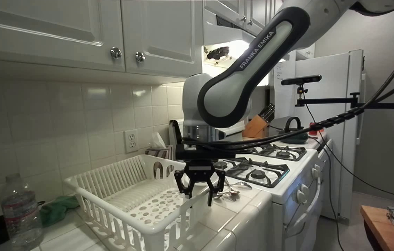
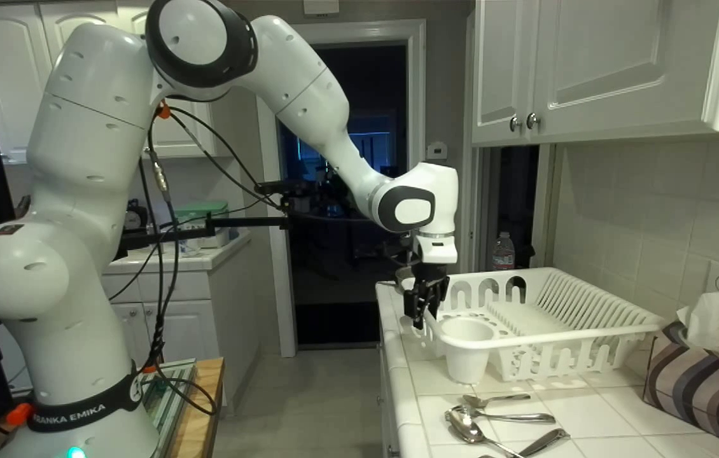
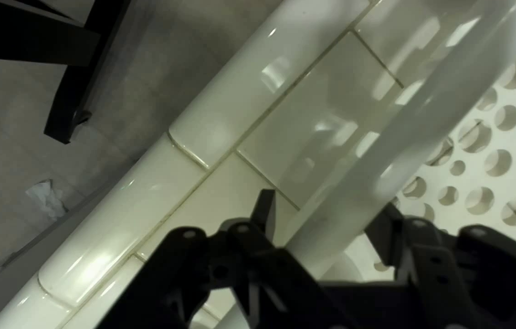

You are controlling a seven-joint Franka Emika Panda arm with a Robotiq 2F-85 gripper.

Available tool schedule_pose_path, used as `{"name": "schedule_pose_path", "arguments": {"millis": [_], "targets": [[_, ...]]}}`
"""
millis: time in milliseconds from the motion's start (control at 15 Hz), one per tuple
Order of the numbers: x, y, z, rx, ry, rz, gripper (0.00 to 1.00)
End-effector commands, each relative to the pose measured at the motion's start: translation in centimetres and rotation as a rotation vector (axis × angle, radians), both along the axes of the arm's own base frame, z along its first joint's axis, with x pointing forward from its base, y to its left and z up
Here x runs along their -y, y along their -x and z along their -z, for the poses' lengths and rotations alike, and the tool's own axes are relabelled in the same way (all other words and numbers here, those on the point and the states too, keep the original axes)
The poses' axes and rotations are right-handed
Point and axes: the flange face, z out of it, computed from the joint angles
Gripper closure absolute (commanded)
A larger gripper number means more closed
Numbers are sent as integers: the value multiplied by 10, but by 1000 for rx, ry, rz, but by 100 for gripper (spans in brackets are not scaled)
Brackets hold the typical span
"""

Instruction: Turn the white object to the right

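We logged the white dish rack [image 1: 132,191] on the tiled counter [image 2: 601,413], a white cup [image 2: 467,364] at its corner, spoons [image 2: 471,431] near it, and the end effector [image 1: 200,201] with fingers apart, one on each side of the rack's rim.

Tight qtrs. in the kitchen: you had the gripper [image 1: 199,200] astride the aisle-side rim of the white rack [image 2: 563,340], fingers apart, w/ a strip of open counter [image 3: 221,196] outboard and free air over the rack's middle. Toward the stove [image 1: 284,190], a white cup [image 2: 467,366] and spoons [image 2: 466,427] obstructed your low path; tissue box [image 2: 697,381] near wall [image 1: 61,129]; opp. end, a bottle [image 1: 19,216]. Cabinets [image 1: 162,31] hung overhead.
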Motion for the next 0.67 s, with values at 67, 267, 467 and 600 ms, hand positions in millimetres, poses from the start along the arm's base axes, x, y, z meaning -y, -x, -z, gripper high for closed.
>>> {"name": "schedule_pose_path", "arguments": {"millis": [67,267,467,600], "targets": [[-2,-13,-1,9,5,39,84],[0,-16,-1,15,10,64,99],[0,-19,1,15,16,84,100],[0,-20,1,22,21,98,100]]}}
